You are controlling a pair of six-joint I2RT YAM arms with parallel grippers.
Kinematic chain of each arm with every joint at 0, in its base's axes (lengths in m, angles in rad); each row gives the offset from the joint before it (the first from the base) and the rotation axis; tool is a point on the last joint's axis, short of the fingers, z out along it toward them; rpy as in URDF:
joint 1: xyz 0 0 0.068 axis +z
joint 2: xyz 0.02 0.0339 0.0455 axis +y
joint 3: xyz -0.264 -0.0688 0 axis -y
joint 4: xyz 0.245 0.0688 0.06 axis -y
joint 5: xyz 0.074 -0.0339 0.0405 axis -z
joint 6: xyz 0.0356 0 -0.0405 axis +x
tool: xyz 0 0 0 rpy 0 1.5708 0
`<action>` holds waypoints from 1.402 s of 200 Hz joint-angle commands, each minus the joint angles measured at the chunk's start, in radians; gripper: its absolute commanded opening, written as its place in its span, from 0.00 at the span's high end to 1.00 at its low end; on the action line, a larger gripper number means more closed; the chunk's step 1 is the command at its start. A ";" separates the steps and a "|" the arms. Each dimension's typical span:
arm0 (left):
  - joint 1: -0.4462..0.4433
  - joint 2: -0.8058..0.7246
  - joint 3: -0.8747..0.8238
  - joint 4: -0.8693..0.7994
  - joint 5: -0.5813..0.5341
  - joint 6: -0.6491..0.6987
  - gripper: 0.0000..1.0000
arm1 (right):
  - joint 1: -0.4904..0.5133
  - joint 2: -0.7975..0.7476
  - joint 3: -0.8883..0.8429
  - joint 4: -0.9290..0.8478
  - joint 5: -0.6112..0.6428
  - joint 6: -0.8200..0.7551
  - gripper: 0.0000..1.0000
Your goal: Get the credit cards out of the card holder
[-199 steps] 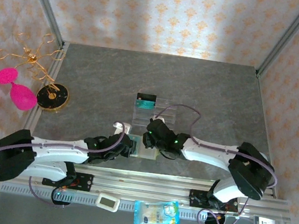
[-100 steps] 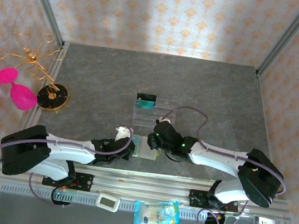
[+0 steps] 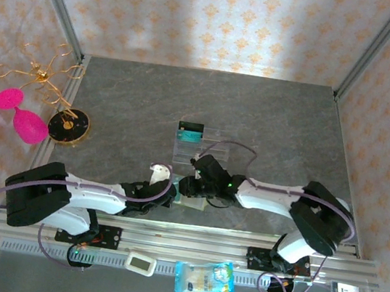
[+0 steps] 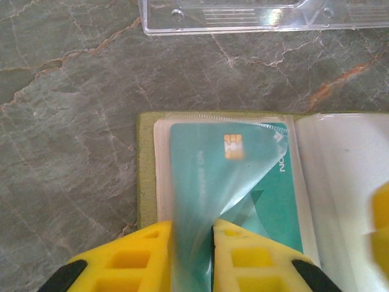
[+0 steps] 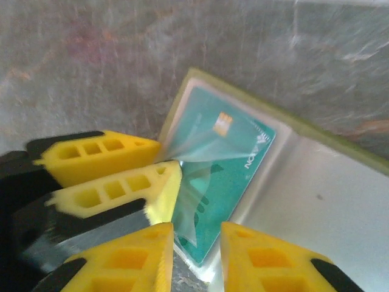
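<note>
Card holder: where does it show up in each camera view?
Top external: card holder, low centre.
Left wrist: lower centre to right, lying open.
Right wrist: centre to lower right, open.
Shared landmark: teal chip card in its pocket, both wrist views.

This was a staged robot test cell in a lab, not a lived-in room. Wallpaper-patterned panels (image 3: 221, 18) held in aluminium posts (image 3: 55, 0) boxed in a marble-look tabletop (image 3: 279, 122). Back from the left gripper (image 3: 172, 192), toward the arm bases, ran an aluminium mounting rail (image 3: 195, 245). Well off to that gripper's left stood stray props: a gold wire stand (image 3: 37, 75) and a pink object (image 3: 28, 125).
</note>
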 commanded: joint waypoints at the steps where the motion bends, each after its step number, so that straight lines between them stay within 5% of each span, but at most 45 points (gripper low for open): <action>1: -0.014 0.003 -0.043 -0.068 0.055 -0.024 0.79 | -0.005 0.031 0.028 0.037 -0.062 0.016 0.74; 58: -0.014 -0.001 -0.052 -0.055 0.063 -0.024 0.79 | -0.027 0.076 0.018 0.052 -0.019 0.080 0.81; 190: -0.014 -0.003 -0.066 -0.027 0.086 -0.026 0.78 | -0.013 0.203 0.119 -0.120 0.083 0.113 0.78; 280: -0.014 -0.015 -0.082 -0.014 0.088 -0.027 0.78 | -0.017 0.052 0.089 -0.007 0.022 0.134 0.68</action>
